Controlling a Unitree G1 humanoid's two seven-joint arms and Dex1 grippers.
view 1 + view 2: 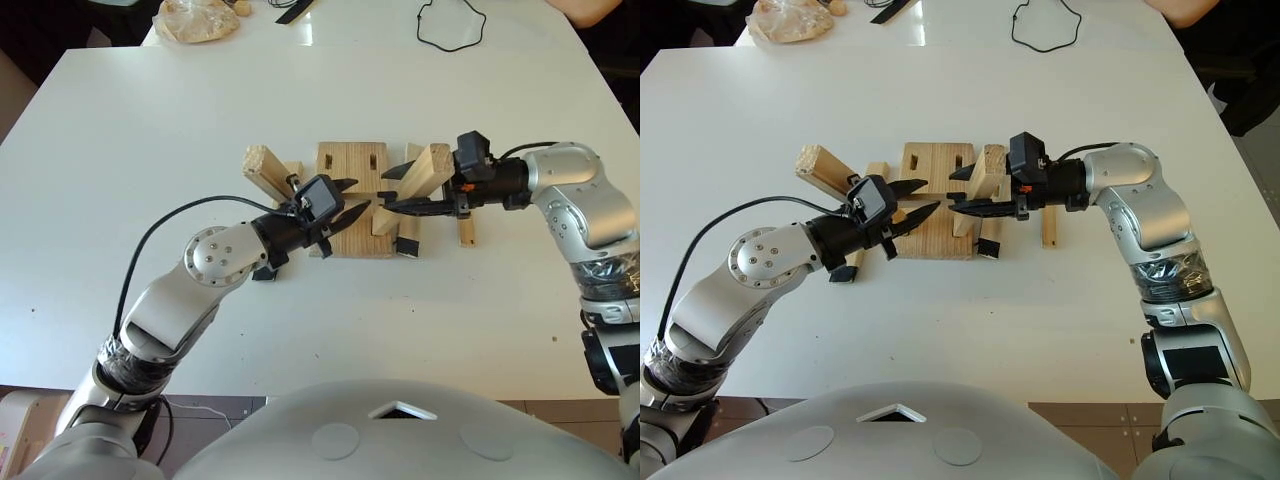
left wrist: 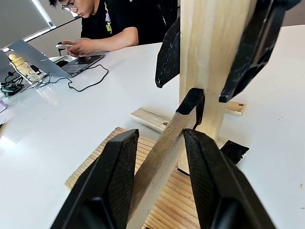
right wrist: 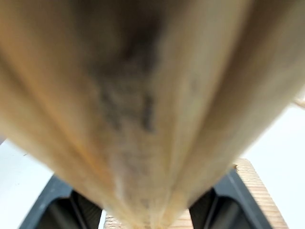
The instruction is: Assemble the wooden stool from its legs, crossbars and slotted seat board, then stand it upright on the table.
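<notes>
The slotted seat board (image 1: 350, 160) lies flat mid-table. My right gripper (image 1: 392, 190) is shut on a wooden leg (image 1: 428, 170), held tilted over the board's right side with a plain end (image 1: 405, 246) down. The left wrist view shows that leg (image 2: 209, 57) upright between the right gripper's fingers (image 2: 167, 52). My left gripper (image 1: 355, 197) is over the board, shut on a crossbar (image 2: 157, 167) whose far end meets a dark slot in the leg. Another leg (image 1: 265, 170) lies left of the board. A loose crossbar (image 1: 466, 232) lies to its right.
A plastic bag (image 1: 197, 18) and a black cable (image 1: 450, 25) lie at the table's far edge. A laptop (image 2: 57, 62) sits farther off. White table surface (image 1: 150, 120) stretches around the parts on all sides.
</notes>
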